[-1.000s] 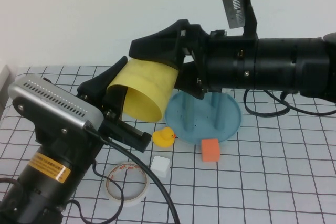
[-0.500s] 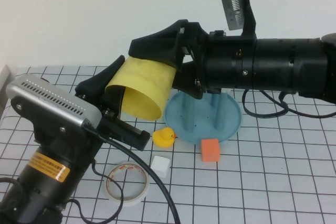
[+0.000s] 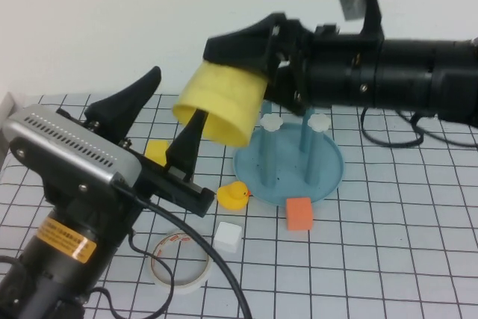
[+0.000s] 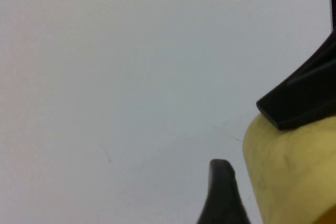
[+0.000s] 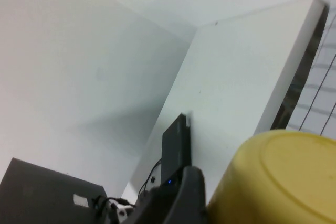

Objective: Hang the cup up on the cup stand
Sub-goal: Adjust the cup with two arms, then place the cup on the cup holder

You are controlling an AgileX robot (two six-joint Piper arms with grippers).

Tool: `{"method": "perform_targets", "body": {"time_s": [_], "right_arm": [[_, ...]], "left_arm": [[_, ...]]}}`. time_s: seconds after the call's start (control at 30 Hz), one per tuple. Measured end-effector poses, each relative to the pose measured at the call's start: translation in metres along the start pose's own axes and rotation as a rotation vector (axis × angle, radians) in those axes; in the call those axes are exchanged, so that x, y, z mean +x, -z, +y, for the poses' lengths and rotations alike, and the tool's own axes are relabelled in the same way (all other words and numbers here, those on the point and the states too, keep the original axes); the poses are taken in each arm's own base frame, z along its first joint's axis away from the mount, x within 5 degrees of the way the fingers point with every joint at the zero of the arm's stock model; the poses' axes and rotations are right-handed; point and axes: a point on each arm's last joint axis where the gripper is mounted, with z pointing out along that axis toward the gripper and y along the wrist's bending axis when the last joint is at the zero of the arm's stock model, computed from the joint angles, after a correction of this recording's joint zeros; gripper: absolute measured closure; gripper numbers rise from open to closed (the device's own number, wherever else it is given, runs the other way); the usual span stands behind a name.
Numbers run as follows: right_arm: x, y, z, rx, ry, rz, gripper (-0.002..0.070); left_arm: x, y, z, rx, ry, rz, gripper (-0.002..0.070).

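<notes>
My right gripper (image 3: 226, 72) holds the yellow cup (image 3: 220, 106) in the air, tilted with its mouth down and to the left, just left of the cup stand (image 3: 332, 173). The stand is a blue dish with upright blue pegs topped by white caps (image 3: 270, 121). My left gripper (image 3: 178, 93) is open and empty, with one finger still in the cup's mouth. In the left wrist view the cup (image 4: 289, 182) is beside one of my left fingers (image 4: 223, 195). In the right wrist view the cup's bottom (image 5: 283, 177) fills the corner.
A yellow rubber duck (image 3: 234, 196), an orange cube (image 3: 299, 213), a white cube (image 3: 228, 237) and a tape roll (image 3: 179, 261) lie in front of the stand. A small yellow cube (image 3: 157, 151) lies behind the left gripper. A white wall stands at the back.
The left gripper has let go of the cup. The right gripper has carried the cup up and to the right, toward the stand. The small yellow cube now shows.
</notes>
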Motion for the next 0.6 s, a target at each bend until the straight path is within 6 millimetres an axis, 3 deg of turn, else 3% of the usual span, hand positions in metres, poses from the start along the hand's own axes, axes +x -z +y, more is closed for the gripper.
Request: {"method": "perform_targets", "body": {"time_s": [0.2, 0.3, 0.33, 0.47, 0.6], "right_arm": [[-0.026, 0.010, 0.007, -0.005, 0.179, -0.077, 0.0079], [-0.038, 0.013, 0.013, 0.012, 0.352, -0.123, 0.0083], [-0.040, 0.013, 0.013, 0.023, 0.410, -0.133, 0.0084], [-0.048, 0.015, 0.014, 0.098, 0.735, -0.169, 0.0086], [-0.053, 0.016, 0.008, 0.208, 0.977, -0.184, 0.0087]], "left_arm": [[-0.012, 0.014, 0.003, 0.007, 0.044, -0.039, 0.0232], [-0.014, 0.030, 0.005, 0.009, 0.098, -0.044, 0.0265], [-0.016, 0.035, 0.006, 0.007, 0.122, -0.049, 0.0293], [-0.012, 0.064, 0.013, -0.034, 0.259, -0.012, 0.0549], [0.000, 0.091, 0.019, -0.086, 0.341, 0.103, 0.0650]]}}
